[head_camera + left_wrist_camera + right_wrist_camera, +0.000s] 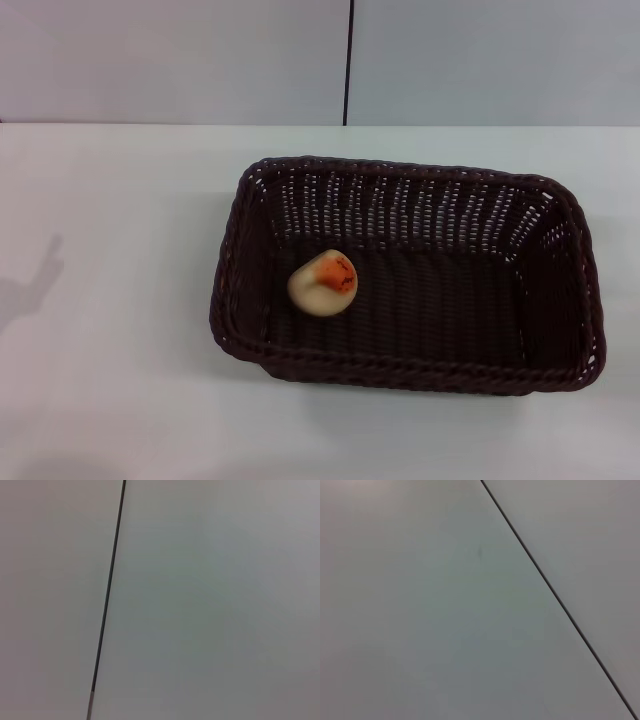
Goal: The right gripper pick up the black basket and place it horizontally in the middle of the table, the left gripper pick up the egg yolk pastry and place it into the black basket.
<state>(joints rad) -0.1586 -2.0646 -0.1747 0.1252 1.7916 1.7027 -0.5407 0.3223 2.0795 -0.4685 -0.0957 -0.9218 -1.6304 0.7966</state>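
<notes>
The black basket (560, 300) lies lengthwise on the white table (110, 400), right of the middle in the head view. The egg yolk pastry (323, 282) lies inside it, on the basket floor near its left end, tipped on its side with the orange-red top facing right and up. Neither gripper shows in any view. A faint shadow of a gripper falls on the table at the left edge (35, 285). Both wrist views show only a pale wall with a thin dark seam (107, 600) (555, 595).
A grey wall with a vertical dark seam (349, 60) stands behind the table's far edge. Bare white tabletop lies left of the basket and in front of it.
</notes>
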